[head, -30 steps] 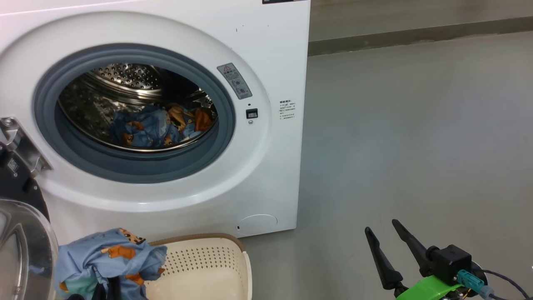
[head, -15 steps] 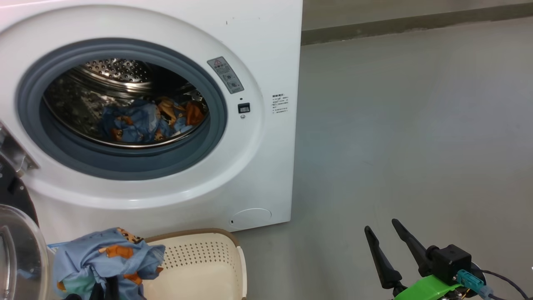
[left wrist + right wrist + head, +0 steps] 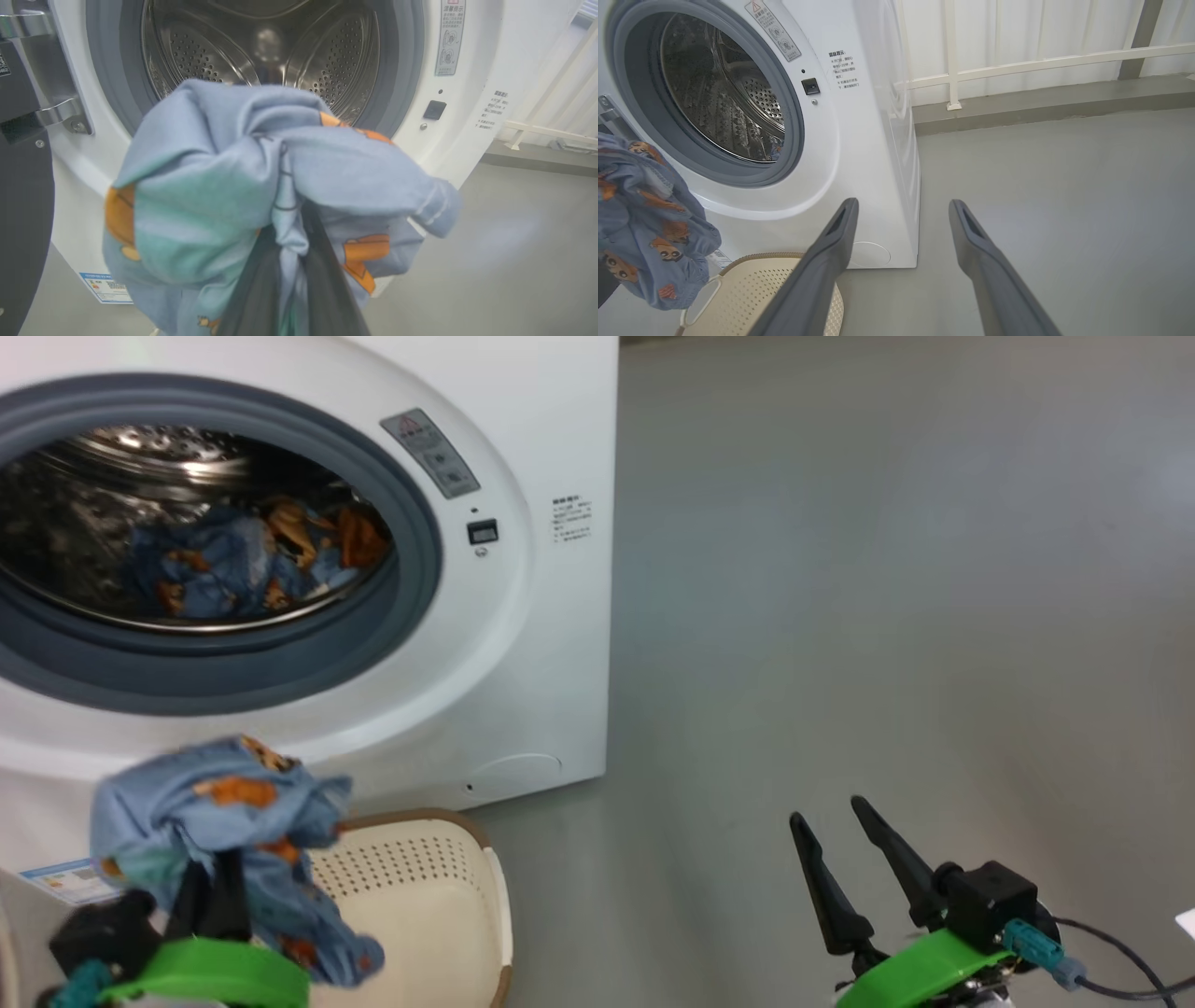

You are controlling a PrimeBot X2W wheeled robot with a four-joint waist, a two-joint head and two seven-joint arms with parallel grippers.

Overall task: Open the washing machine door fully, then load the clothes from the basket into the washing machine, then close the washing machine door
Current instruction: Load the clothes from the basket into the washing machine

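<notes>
- The loading step was in hand. At the near left, the left gripper point(image 3: 217, 896) was clamped on a bundle of the clothes point(image 3: 219, 803), which hung above the basket point(image 3: 490, 896) and just in front of the washing machine point(image 3: 551, 644).
- The washing machine door point(image 3: 21, 210) stood swung open on the left, leaving the mouth clear.
- More of the blue printed cloth lay inside the drum point(image 3: 140, 443).
- What showed of the basket looked empty; the bundle hid its left part.
- The right gripper point(image 3: 826, 809) had its fingers spread apart and held nothing. It sat over bare floor point(image 3: 887, 569) at the near right, well apart from the machine.
- The next move probably called for carrying the bundle up and forward past the grey gasket point(image 3: 411, 569). It should be let go deep enough that no cloth draped over the lip.
</notes>
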